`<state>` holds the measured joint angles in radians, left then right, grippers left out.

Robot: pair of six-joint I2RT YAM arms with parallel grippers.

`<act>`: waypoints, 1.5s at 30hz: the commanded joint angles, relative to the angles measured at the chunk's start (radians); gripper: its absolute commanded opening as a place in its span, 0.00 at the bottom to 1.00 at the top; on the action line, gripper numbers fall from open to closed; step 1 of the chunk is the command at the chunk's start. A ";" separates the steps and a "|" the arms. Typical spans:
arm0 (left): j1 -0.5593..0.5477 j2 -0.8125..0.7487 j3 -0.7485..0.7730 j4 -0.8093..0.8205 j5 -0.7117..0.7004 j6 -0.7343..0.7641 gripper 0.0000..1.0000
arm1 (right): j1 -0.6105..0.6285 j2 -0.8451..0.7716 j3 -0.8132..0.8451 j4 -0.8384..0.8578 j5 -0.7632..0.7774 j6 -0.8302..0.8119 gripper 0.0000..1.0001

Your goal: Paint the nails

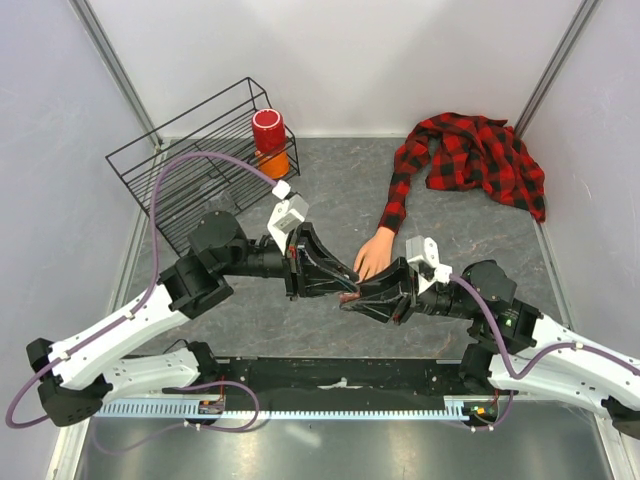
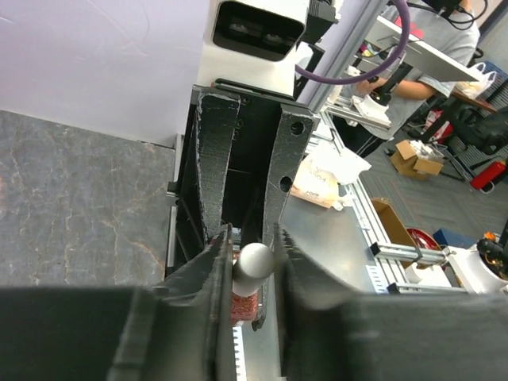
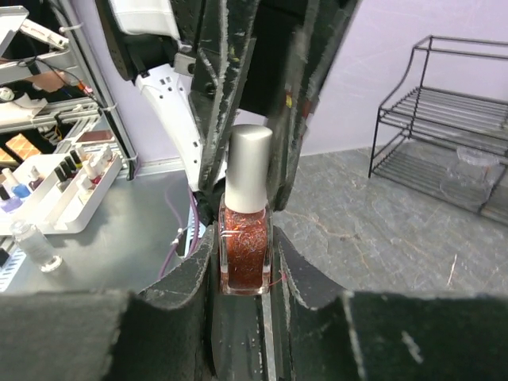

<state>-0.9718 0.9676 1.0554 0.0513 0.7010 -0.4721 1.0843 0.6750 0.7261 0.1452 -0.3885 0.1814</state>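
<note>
Grey stone-look desk (image 1: 330, 200), pale walls: the nails (image 1: 362, 272) sit at the fingertips of the mannequin hand (image 1: 375, 252), mid-desk, just beyond the 2 claws; too small to tell any colour. The right claw (image 3: 244, 238) pinches the polish bottle (image 3: 244, 254) by its glass body. The left claw (image 2: 254, 242) is pressed onto its silver cap (image 3: 248, 163). I'd judge this the uncapping step. Next calls for twisting and drawing the cap straight off while the bottle is held steady.

White-black arms (image 1: 112, 350), purple cables (image 1: 200, 158), scuffed black fingers (image 3: 189, 279).
</note>
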 commanded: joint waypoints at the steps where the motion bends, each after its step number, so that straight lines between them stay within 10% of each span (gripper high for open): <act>1: -0.001 0.009 0.074 -0.021 -0.040 0.047 0.08 | -0.006 0.007 0.050 0.019 0.063 0.001 0.00; 5: -0.021 0.045 0.136 -0.200 -0.399 0.096 0.02 | -0.004 0.066 0.090 -0.044 0.267 -0.045 0.00; 9: -0.138 0.141 0.228 -0.317 -0.968 0.080 0.02 | 0.061 0.208 0.145 -0.064 0.784 -0.167 0.00; 14: -0.176 0.259 0.296 -0.370 -1.170 0.013 0.02 | 0.135 0.327 0.162 0.039 1.070 -0.261 0.00; 16: -0.173 0.257 0.296 -0.351 -1.126 0.030 0.02 | 0.132 0.319 0.148 0.068 1.036 -0.272 0.00; 20: -0.128 0.171 0.235 -0.260 -0.886 0.078 0.58 | 0.079 0.236 0.067 0.094 0.766 -0.237 0.00; 24: -0.019 0.015 0.094 -0.150 -0.580 0.032 0.76 | 0.019 0.112 0.013 0.056 0.516 -0.184 0.00; 33: 0.119 -0.060 -0.063 0.082 -0.121 -0.106 0.72 | -0.057 -0.023 -0.004 0.008 0.091 -0.028 0.00; 45: 0.119 0.031 -0.048 0.295 0.114 -0.177 0.47 | -0.069 -0.006 0.030 0.033 0.019 0.015 0.00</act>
<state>-0.8585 0.9958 0.9855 0.2459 0.7128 -0.6044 1.0225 0.6601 0.7261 0.1333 -0.3298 0.1722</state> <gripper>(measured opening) 0.523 0.298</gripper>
